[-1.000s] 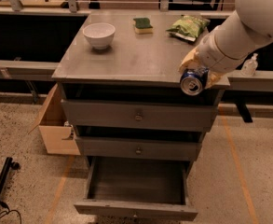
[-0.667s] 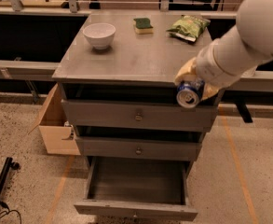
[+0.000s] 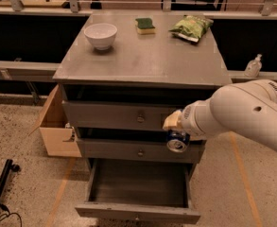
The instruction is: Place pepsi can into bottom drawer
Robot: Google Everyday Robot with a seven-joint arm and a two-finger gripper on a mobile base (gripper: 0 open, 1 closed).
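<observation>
The pepsi can (image 3: 177,142) hangs in the air in front of the cabinet, tilted so that one silver end faces the camera. It sits level with the front of the middle drawer (image 3: 128,150) and above the right part of the bottom drawer (image 3: 137,213), which is pulled out with its inside open to view. The gripper (image 3: 175,130) is just above the can, its cream fingers (image 3: 172,121) clamped on the can's upper part. The white arm (image 3: 244,113) reaches in from the right. The top drawer (image 3: 119,116) is shut. On the counter (image 3: 142,63) stand a white bowl (image 3: 100,35), a green sponge (image 3: 145,25) and a green chip bag (image 3: 191,27), all well apart from the can. A cardboard box (image 3: 57,134) stands on the floor left of the cabinet.
</observation>
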